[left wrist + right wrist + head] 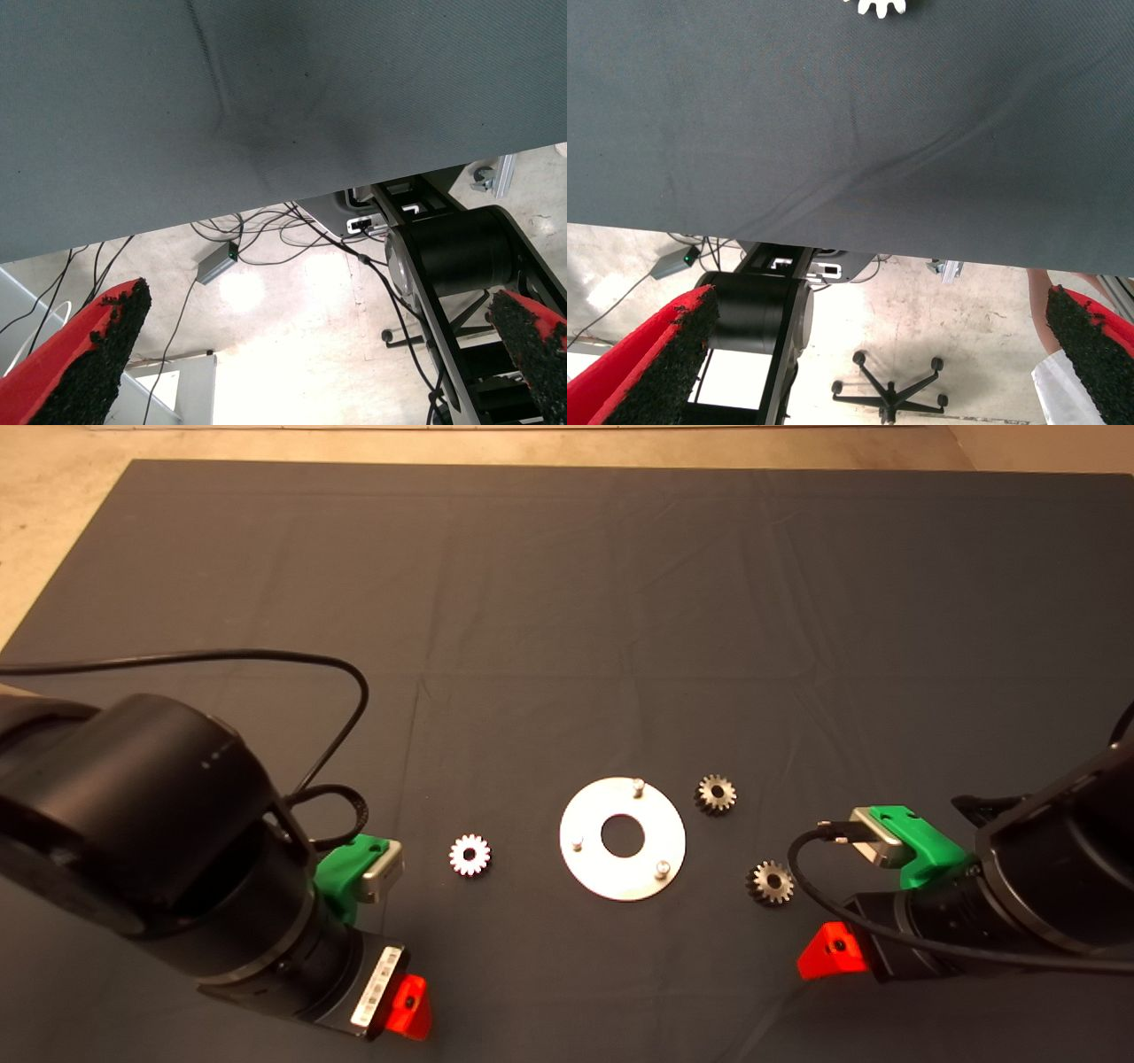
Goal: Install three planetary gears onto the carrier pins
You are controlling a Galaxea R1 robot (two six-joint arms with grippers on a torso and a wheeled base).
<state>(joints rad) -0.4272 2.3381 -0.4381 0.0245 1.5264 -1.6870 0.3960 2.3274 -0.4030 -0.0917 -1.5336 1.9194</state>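
No gear seated yet. Carrier disc (622, 839) mid-surface, three pins (637, 784) bare. Gears at disc's 9 (469, 855), 2 (715, 794), 4 o'clock (770, 882). Left end effector (409, 1005), right end effector (830, 950) both released, empty (low edge). We grip nearest gear by teeth, keep bore level over pin.

A shiny round disc (623, 839) with three bare pins (637, 784) is laid flat on the mat. Three small gears (469, 855) are laid flat around it, one left, two right, none touching.
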